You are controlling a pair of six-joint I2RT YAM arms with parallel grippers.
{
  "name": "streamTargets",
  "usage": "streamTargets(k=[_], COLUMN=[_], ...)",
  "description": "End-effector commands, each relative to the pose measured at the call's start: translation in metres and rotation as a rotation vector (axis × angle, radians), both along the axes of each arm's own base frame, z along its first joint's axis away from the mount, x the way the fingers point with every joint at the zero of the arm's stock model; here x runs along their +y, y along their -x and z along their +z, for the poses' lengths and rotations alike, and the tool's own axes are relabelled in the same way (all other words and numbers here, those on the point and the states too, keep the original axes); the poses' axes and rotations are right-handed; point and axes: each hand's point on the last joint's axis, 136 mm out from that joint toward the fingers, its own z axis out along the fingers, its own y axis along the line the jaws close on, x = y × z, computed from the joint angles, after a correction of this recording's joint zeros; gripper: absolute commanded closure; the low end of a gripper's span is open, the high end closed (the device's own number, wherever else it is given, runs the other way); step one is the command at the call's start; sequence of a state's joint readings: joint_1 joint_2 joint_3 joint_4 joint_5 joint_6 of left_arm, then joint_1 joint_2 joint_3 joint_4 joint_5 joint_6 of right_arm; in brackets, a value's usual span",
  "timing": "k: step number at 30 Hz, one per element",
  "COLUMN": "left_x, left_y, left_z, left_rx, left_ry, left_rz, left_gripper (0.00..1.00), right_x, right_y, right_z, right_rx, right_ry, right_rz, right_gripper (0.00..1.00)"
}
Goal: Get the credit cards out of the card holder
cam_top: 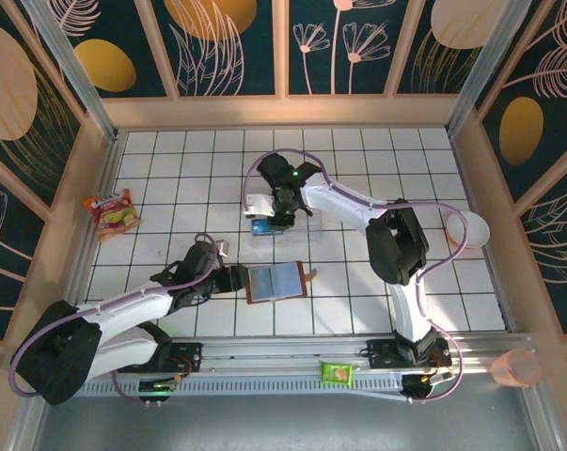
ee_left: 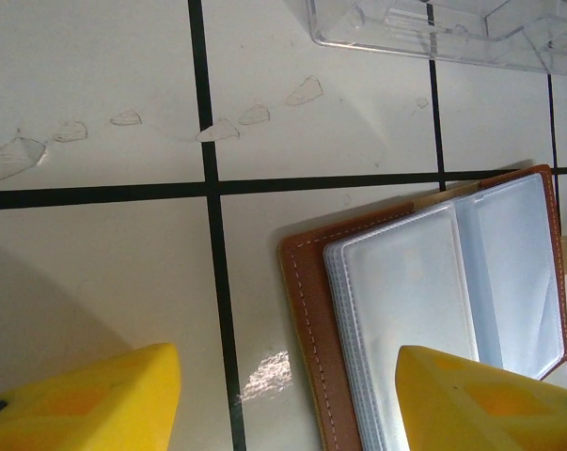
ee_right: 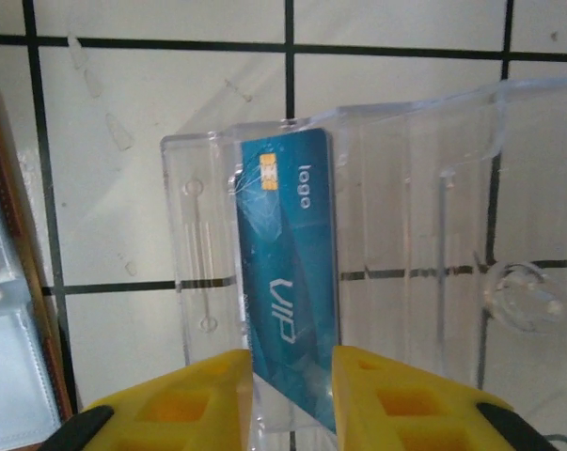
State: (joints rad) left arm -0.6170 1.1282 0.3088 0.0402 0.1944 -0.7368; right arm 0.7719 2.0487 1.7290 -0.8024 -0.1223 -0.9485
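The card holder (cam_top: 275, 282) lies open on the tiles, brown leather with bluish-grey clear sleeves (ee_left: 424, 291); its edge also shows in the right wrist view (ee_right: 6, 357). My left gripper (ee_left: 288, 395) is open at its left edge, one finger over the bare tile and the other over the sleeves (cam_top: 238, 279). Further back, a blue credit card (ee_right: 290, 244) marked "VIP" lies in a clear plastic box (ee_right: 415, 235). My right gripper (ee_right: 291, 395) hovers over the card's near end with its jaws apart (cam_top: 264, 221).
A red snack packet (cam_top: 113, 212) lies at the left wall. A green packet (cam_top: 338, 373) sits on the front rail. A white cup (cam_top: 466, 230) stands at the right, a pink cup (cam_top: 514, 368) outside the front right corner. The clear box (ee_left: 433, 33) lies just beyond the wallet.
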Motion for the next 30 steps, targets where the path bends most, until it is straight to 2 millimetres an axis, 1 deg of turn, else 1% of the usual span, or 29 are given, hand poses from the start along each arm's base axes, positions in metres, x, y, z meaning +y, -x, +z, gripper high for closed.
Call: streamTargets(k=[1,3,6,9,10,12,13,15,16,18,21,23,24,25,26,28,30], left_x=[-0.001,0.001,0.006,0.009,0.01,0.011,0.012,0.015,0.018,0.021,0.026,0.029,0.03,0.032,0.033,0.034,0.035], left_y=[-0.003,-0.004,-0.008,-0.013,-0.014,-0.015,-0.016,-0.016,-0.016,-0.015,-0.014,-0.013,-0.012,-0.012,-0.011,-0.01,-0.009], left_z=[0.008,0.011,0.015,0.024,0.027,0.033,0.035,0.036,0.036,0.037,0.038,0.038,0.038,0.038,0.039,0.038,0.037], left_rx=[-0.012,-0.025,-0.06,-0.099,-0.113,-0.135,-0.144,-0.158,-0.164,-0.177,-0.193,-0.205,-0.21,-0.215,-0.219,-0.222,-0.222], left_ry=[0.009,0.013,0.009,0.024,0.029,0.042,0.047,0.047,0.043,0.045,0.051,0.053,0.054,0.054,0.055,0.058,0.058], left_rz=[0.001,0.013,0.046,0.076,0.085,0.095,0.102,0.117,0.129,0.14,0.161,0.172,0.175,0.18,0.185,0.185,0.191], left_gripper=[0.38,0.38,0.38,0.36,0.36,0.35,0.35,0.34,0.34,0.33,0.31,0.29,0.28,0.27,0.25,0.23,0.22], right_x=[0.017,0.025,0.041,0.053,0.055,0.056,0.055,0.049,0.044,0.031,0.014,0.006,0.002,0.0,0.003,0.009,0.014], right_y=[-0.021,-0.02,-0.018,-0.014,-0.01,-0.009,-0.005,-0.001,0.005,0.014,0.041,0.067,0.077,0.089,0.105,0.128,0.144], right_z=[0.037,0.057,0.087,0.113,0.118,0.129,0.133,0.135,0.133,0.119,0.081,0.053,0.043,0.031,0.021,0.005,-0.011], right_rx=[-0.077,-0.077,-0.062,-0.053,-0.038,-0.029,0.002,0.072,0.114,0.184,0.3,0.311,0.305,0.308,0.328,0.336,0.301], right_ry=[-0.116,-0.192,-0.354,-0.524,-0.57,-0.664,-0.711,-0.79,-0.817,-0.852,-0.804,-0.725,-0.69,-0.652,-0.622,-0.559,-0.491], right_rz=[-0.053,-0.068,-0.127,-0.225,-0.255,-0.347,-0.395,-0.509,-0.554,-0.69,-0.837,-0.898,-0.92,-0.936,-0.93,-0.917,-0.902], right_gripper=[0.7,0.69,0.67,0.66,0.66,0.65,0.65,0.64,0.64,0.61,0.6,0.6,0.6,0.6,0.6,0.6,0.6])
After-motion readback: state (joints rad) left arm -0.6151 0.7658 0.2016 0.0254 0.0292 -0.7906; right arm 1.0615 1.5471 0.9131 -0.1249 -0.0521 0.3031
